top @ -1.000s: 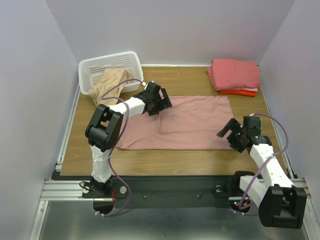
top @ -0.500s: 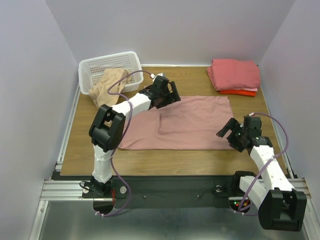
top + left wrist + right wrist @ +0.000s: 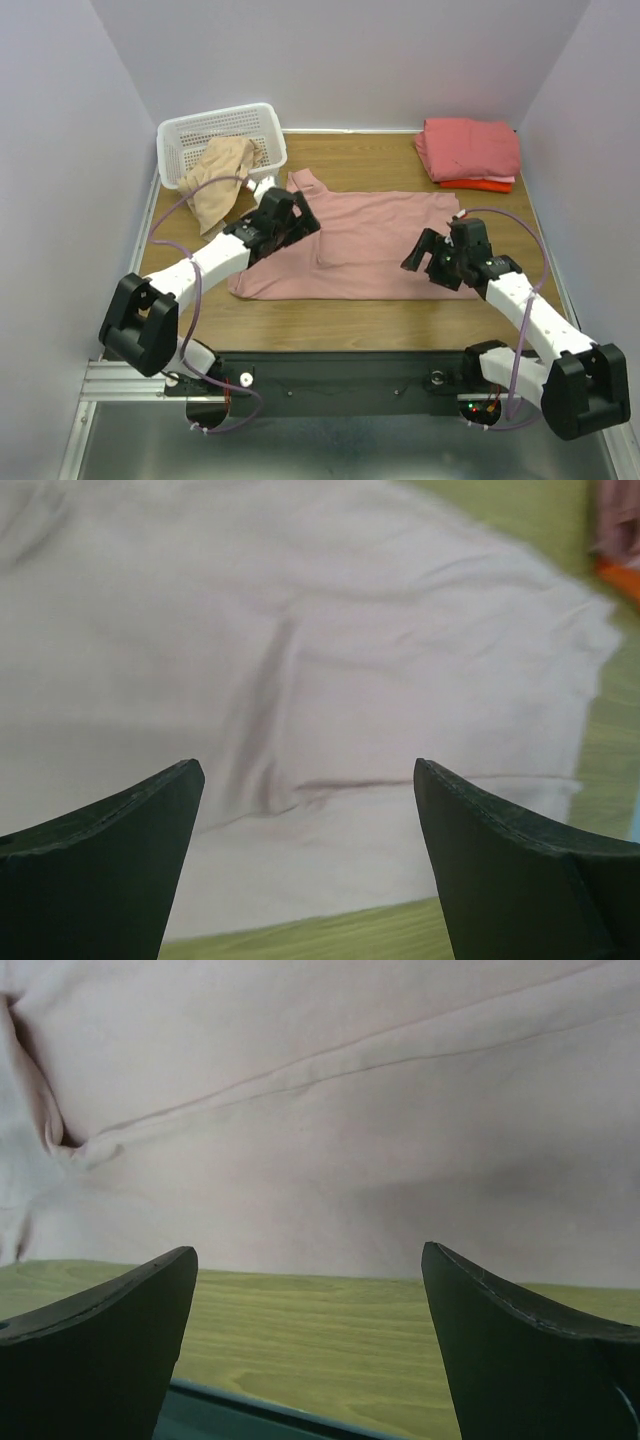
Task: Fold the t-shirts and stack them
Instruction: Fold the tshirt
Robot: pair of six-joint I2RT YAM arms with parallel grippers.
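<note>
The wooden table (image 3: 380,312) is carrying everything, and the dusty-pink t-shirt (image 3: 385,225) is lying spread across its middle, with one panel apparently doubled over, though the top view is too soft to be sure how many layers there are. Two folded t-shirts (image 3: 468,148), salmon-pink over orange-red, are sitting stacked at the far right corner. A beige t-shirt (image 3: 222,182) is spilling out of the white basket (image 3: 215,128) at far left. The left gripper (image 3: 296,216) is hovering over the pink shirt's left part and the right gripper (image 3: 418,258) over its near right edge, both with jaws spread wide and holding nothing. The risk lies in the pinch: catching one layer only, or gripping at uneven heights, would be skewing the fold and dragging the cloth into a bunch.
</note>
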